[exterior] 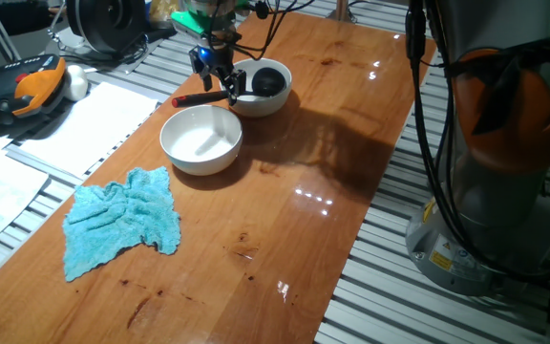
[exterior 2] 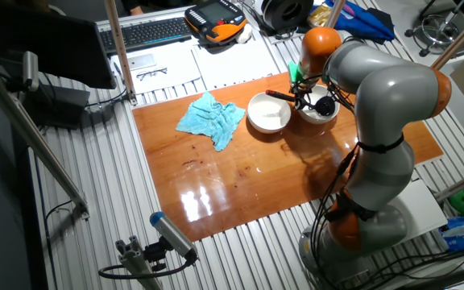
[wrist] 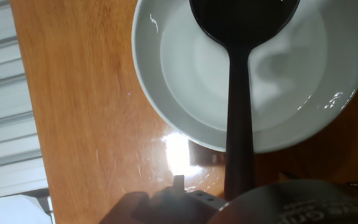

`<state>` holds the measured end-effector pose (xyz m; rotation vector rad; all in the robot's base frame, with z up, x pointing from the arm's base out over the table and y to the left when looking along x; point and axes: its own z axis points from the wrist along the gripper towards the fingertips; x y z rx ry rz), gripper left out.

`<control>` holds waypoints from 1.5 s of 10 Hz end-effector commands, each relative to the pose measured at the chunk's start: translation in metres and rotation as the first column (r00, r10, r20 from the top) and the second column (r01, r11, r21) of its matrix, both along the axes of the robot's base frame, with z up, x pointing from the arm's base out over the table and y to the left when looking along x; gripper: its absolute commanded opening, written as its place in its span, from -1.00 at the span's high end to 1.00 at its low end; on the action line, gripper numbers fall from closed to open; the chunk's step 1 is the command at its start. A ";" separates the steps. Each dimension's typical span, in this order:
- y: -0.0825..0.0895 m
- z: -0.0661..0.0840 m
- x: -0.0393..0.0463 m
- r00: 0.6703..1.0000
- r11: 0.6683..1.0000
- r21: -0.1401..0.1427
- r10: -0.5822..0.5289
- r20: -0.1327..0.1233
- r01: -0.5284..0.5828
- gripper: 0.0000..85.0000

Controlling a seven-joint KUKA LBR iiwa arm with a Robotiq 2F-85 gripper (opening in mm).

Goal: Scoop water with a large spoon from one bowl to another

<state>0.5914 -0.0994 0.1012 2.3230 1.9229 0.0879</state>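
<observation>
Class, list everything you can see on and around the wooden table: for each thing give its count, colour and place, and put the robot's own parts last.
bowls: 2, white, side by side at the table's far end; nearer bowl, farther bowl
ladle: 1, black with red tip, cup in the farther bowl
cloth: 1, turquoise, on the table near the nearer bowl
table: 1, brown wood
papers: white, beside the table
keyboard: 1, black, beyond the papers
arm: 1, grey and orange, at the table's edge
tool: 1, black, open, at the ladle's handle
</observation>
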 end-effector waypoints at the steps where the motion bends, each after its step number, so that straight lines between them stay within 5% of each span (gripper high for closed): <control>1: 0.000 -0.001 0.0001 1.000 1.000 0.000 0.000 0.000 0.000 -0.20; 15: 0.000 -0.020 0.0039 1.000 1.000 0.002 0.019 0.015 -0.019 -0.20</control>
